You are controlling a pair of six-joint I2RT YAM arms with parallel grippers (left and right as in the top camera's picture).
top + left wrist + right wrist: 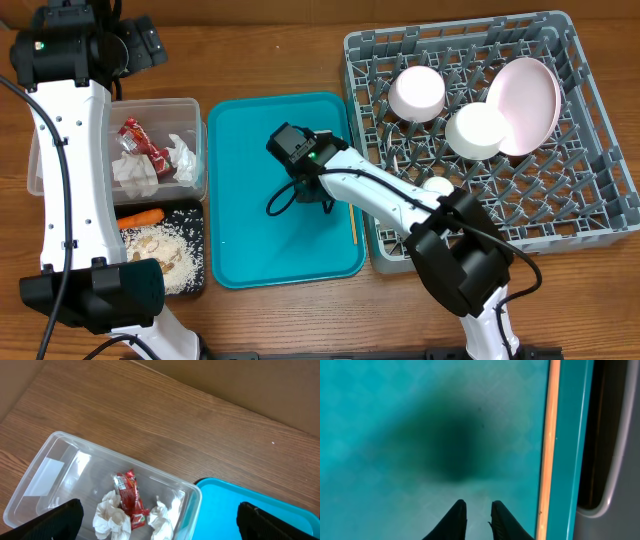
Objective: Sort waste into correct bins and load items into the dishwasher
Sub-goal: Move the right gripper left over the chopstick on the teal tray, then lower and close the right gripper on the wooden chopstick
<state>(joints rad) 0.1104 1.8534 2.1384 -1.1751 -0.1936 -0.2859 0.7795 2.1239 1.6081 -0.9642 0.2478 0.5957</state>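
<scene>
Your wooden stick (547, 445) lies along the teal tray's (240, 130) right rim, beside the grey rack (600, 215). Your right gripper (475, 520) hovers near it, narrow, holding nothing. Your left gripper (160, 520) gapes wide above the clear tub (45, 455).

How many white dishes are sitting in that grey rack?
4 that I can see in the grey rack: a bowl, another bowl, a plate leaning on edge, and a small cup. The arm may hide more.
</scene>
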